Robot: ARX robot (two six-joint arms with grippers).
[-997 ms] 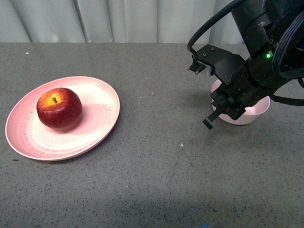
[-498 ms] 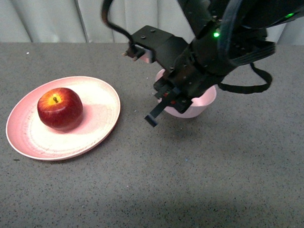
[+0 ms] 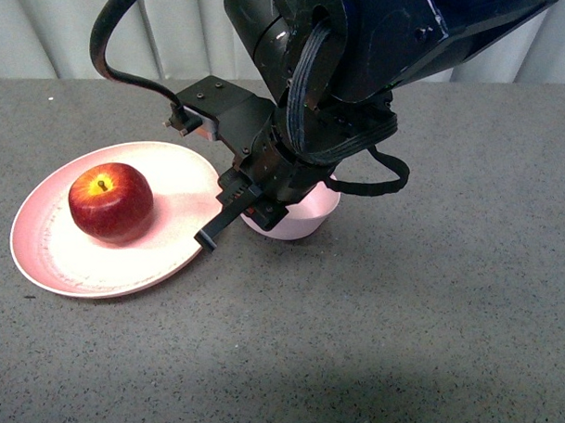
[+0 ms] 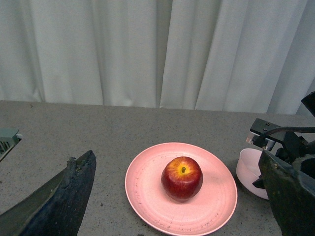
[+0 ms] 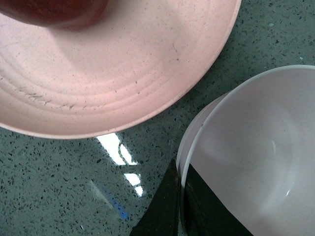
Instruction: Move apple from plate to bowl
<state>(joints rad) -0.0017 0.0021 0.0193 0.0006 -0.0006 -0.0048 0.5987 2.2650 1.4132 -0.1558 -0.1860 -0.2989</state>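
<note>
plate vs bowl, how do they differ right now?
The plate is wide and shallow; the bowl is small and deep. The plate is salmon pink; the bowl is paler, whitish inside. The plate holds the apple; the bowl is empty, its rim pinched by the right gripper. Both are round and pink, on the grey table.

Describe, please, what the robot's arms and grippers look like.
The right arm is bulky and black, with bundled black cables, one looping free, and a flat screwed bracket. The right gripper has slim black fingers. The left gripper has dark, scuffed wedge-shaped fingers.
</note>
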